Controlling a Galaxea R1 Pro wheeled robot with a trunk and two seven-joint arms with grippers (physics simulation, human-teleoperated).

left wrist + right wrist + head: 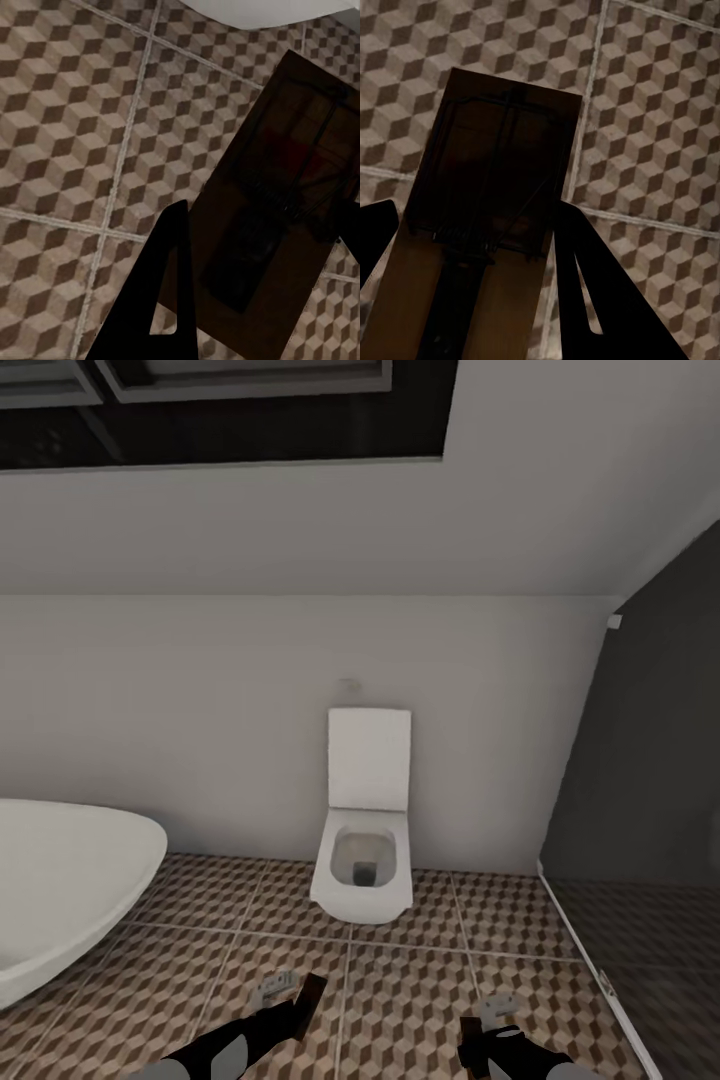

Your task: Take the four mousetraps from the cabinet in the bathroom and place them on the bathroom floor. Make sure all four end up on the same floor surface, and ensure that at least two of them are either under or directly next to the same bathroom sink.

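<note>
Fingers [161, 300] of my left gripper [247, 277] are closed on a mousetrap [277, 202], held above the bathroom floor [75, 135]. My right gripper [472, 292] pinches a second mousetrap [491, 202] the same way, over the same tiles. Each trap is a flat brown wood slab with thin wire on top; the left one shows a dim red spot. Ahead, the toilet [362, 850] sits against the wall with its lid up and some dark water in the bowl. The white bathtub [60, 890] is on my left.
</note>
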